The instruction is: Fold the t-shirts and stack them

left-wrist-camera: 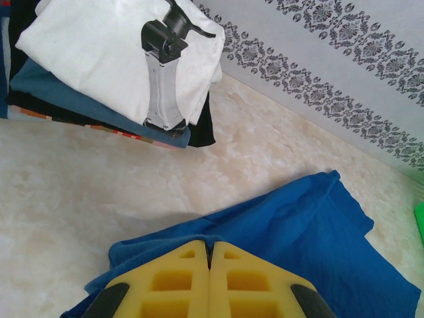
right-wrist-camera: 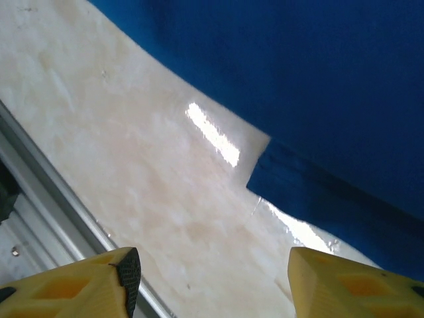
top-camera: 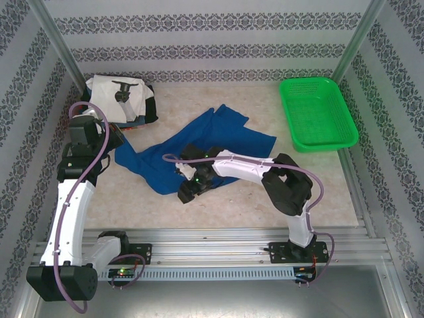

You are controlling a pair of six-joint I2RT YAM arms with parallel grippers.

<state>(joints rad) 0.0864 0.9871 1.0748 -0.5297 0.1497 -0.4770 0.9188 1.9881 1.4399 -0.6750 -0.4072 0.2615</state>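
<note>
At the centre of the top view, the blue shirt [top-camera: 199,149] lies crumpled on the table [top-camera: 225,205], stretching from lower left to upper right. In the upper left corner sits the stack [top-camera: 122,99] of folded shirts, with a white shirt [top-camera: 109,93] bearing a dark print on top. The left wrist view shows blue, dark and multicoloured edges under it. The green basket [top-camera: 318,112] stands at the upper right, apart from the blue shirt.

At the bottom centre of the left wrist view, the left gripper [left-wrist-camera: 209,258] has its yellow fingers pressed together. Its tip is at the left end of the blue shirt, and I cannot tell whether any cloth is caught between them.

In the top view the right gripper [top-camera: 187,192] is just below the blue shirt's lower edge, near the middle of the table. In the right wrist view its fingers [right-wrist-camera: 99,281] sit at the bottom corners, spread wide and holding nothing, with bare table between them. The shirt's edge crosses the upper right of that frame.
</note>
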